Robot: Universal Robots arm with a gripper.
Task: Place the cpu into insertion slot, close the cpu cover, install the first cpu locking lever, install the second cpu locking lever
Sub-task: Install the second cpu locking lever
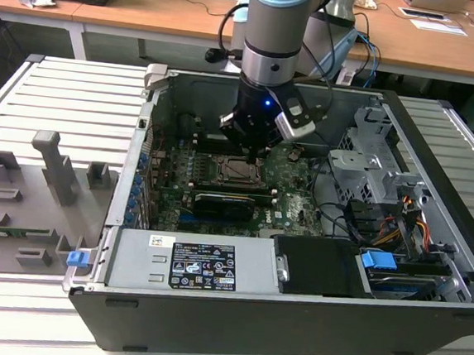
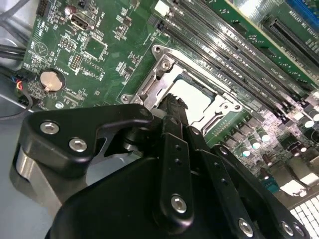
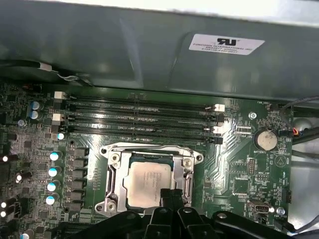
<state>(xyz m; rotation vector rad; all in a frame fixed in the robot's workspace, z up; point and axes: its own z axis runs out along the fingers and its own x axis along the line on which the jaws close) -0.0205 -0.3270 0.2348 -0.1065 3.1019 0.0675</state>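
End effector point(image 3: 171, 195) pressed together, seemingly touching cpu cover point(image 3: 185, 172) edge; cpu point(image 3: 148, 183) seated.

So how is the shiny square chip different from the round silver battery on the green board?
The cpu is square; the coin battery is round. The cpu is larger and sits in the insertion slot under the silvery cpu cover, while the battery sits in a small black holder beside it. The gripper hangs at the cpu's edge, away from the battery. Both are flat, silvery metal.
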